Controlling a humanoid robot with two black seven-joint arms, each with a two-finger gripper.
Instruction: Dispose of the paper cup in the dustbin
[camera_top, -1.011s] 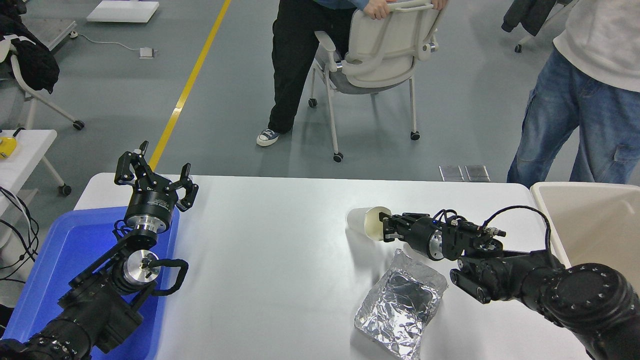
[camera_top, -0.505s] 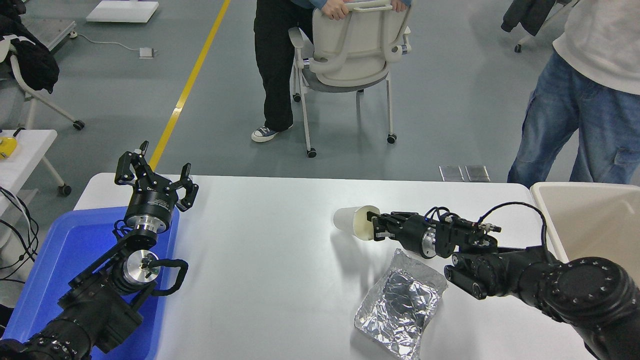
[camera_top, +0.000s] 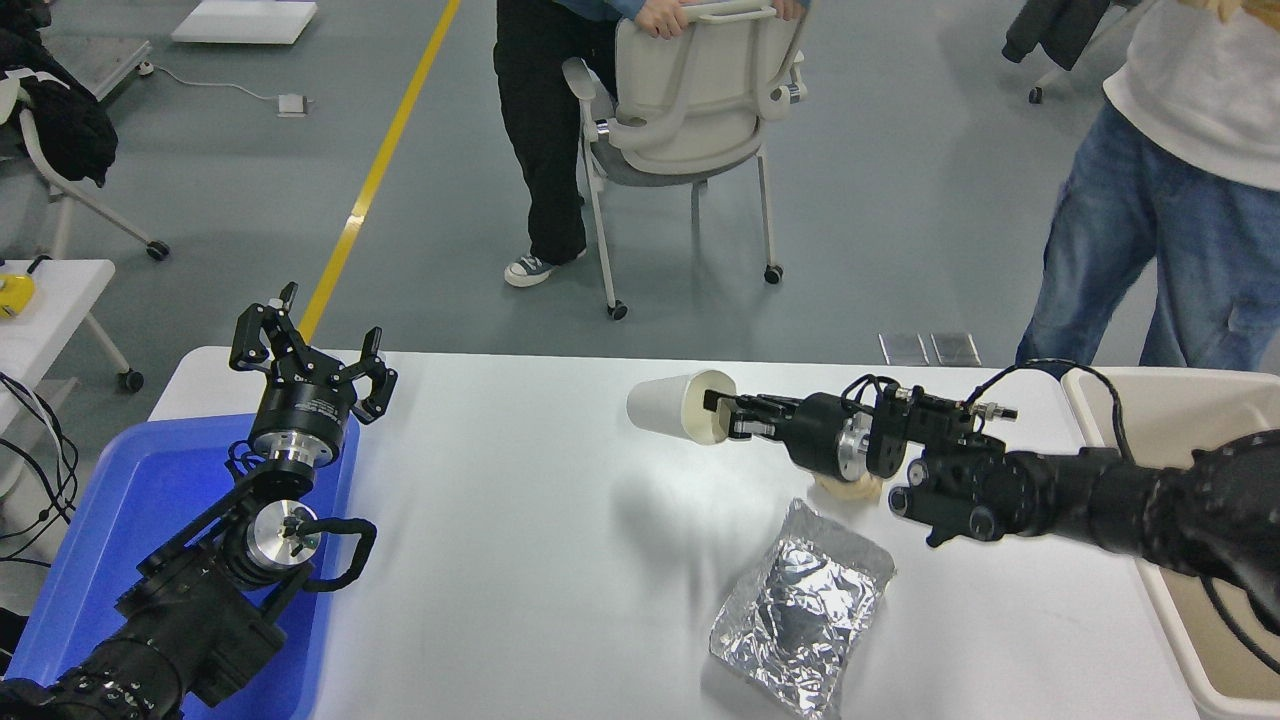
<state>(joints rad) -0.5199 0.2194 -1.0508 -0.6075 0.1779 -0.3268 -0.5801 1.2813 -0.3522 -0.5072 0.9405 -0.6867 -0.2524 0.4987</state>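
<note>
The white paper cup (camera_top: 665, 407) hangs on its side in the air above the table's middle, its cream mouth facing right. My right gripper (camera_top: 722, 416) is shut on the cup's rim, one finger inside the mouth, and holds it clear of the table; its shadow lies on the tabletop below. The beige dustbin (camera_top: 1170, 640) stands off the table's right edge, partly hidden by my right arm. My left gripper (camera_top: 310, 350) is open and parked at the lower left above the blue tray.
A crumpled foil sheet (camera_top: 800, 610) lies on the white table (camera_top: 520, 560) below the right arm. A tan paper ball (camera_top: 848, 488) peeks out under the right wrist. A blue tray (camera_top: 150, 500) sits at the left. Two people and a chair (camera_top: 690, 90) are beyond the far edge.
My right gripper has lifted the cup off the table and carried it up and to the left. The person has pulled the chair leftward. The left arm has not moved.
</note>
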